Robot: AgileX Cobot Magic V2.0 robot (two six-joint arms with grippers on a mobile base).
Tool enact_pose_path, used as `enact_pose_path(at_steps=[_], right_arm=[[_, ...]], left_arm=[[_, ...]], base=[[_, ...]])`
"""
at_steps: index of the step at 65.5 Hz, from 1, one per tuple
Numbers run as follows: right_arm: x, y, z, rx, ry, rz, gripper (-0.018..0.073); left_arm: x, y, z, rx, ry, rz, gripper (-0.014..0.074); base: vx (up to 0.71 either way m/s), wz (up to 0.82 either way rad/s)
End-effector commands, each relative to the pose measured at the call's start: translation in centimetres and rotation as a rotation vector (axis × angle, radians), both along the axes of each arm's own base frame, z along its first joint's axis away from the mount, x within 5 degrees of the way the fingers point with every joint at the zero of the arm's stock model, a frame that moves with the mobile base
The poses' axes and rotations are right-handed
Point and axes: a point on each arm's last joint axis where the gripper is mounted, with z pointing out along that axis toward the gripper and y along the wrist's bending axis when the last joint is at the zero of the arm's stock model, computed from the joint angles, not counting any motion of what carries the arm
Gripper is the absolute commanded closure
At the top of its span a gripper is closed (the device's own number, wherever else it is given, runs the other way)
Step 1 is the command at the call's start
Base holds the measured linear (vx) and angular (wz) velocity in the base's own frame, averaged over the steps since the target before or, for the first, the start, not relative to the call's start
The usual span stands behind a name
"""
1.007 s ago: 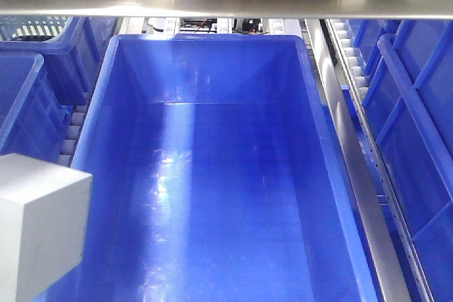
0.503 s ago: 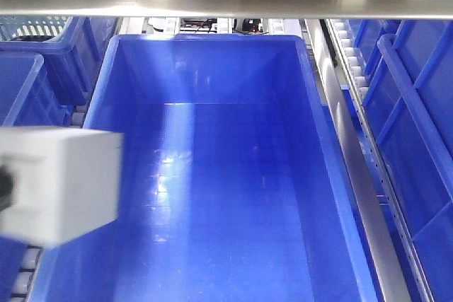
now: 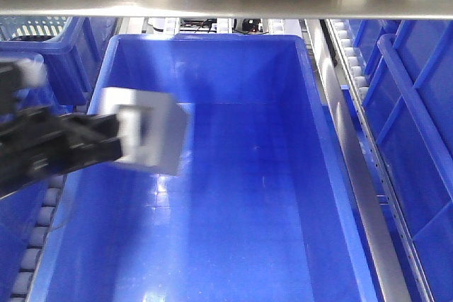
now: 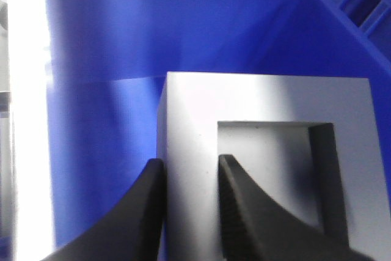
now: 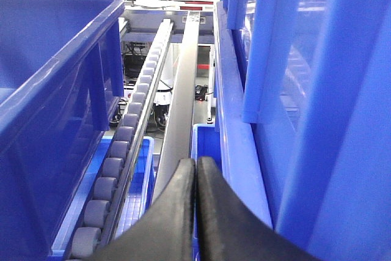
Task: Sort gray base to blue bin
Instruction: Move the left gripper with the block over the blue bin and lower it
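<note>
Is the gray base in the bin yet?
Not yet: the left gripper holds the gray base above the blue bin.

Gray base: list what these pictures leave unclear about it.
- Front view: the gray base is motion-blurred; the left pincer covers its near side.
- Left wrist view: the base's bottom is cut off by the frame edge.
- Its height above the blue bin floor cannot be judged.

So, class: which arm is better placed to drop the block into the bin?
Left. Its gripper holds the gray base above the blue bin; the right gripper is shut, empty, outside it.
</note>
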Motion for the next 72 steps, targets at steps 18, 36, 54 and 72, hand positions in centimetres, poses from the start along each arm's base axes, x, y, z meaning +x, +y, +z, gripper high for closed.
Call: enact_pose_path(at_steps=[18,36,54,72], right_arm=[[0.0,0.0,0.3,-0.012,-0.074,-0.003,0.0568],[0.0,0.0,0.3,-0.012,-0.074,-0.003,0.0568],[0.0,0.0,0.3,-0.012,-0.074,-0.003,0.0568],[0.0,0.0,0.3,-0.012,-0.074,-0.003,0.0568]], left_arm=[[5.0,-4.7,-1.0,0.006,-0.018,-0.052,0.0572],[6.2,-6.5,-4.7,0.055,0.065,-0.076,0.0563],[7.0,-6.9,-6.3,0.065,0.078,-0.066,0.0552],[7.5,-7.2,-8.1,0.087,0.115,-0.065,0.0505]], base=[[0.0,0.0],[0.0,0.0],[0.0,0.0],[0.0,0.0]])
